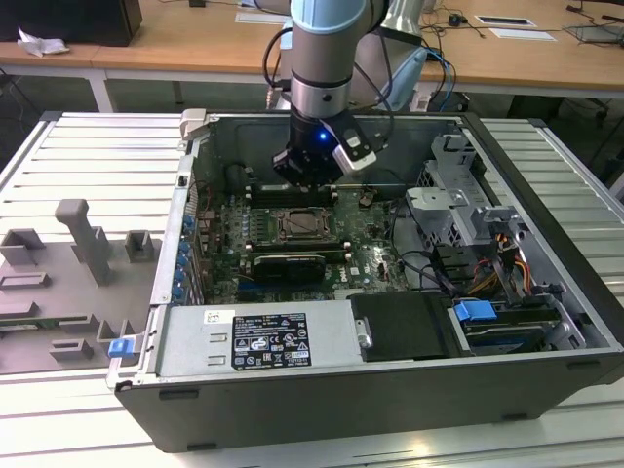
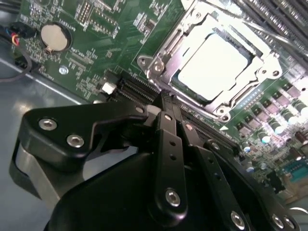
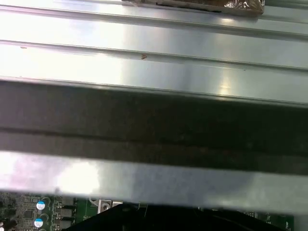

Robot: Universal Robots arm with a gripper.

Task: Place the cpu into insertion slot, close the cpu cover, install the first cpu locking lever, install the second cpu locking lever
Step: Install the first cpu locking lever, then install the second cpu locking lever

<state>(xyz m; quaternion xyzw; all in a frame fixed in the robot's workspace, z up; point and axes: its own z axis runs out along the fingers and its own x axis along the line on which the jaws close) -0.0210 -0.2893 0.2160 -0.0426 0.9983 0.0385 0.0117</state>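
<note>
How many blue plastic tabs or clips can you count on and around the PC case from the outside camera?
2 large ones: a blue clip at the case's near corner on the exterior view's left, and a blue tab on the drive bay at the right. Others may be hidden.

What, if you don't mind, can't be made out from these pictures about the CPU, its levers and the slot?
- Locking levers: in the second wrist view, glare on the cpu and cover washes them out; in the exterior view they are too small.
- Slot contents: too small in the exterior view.
</note>
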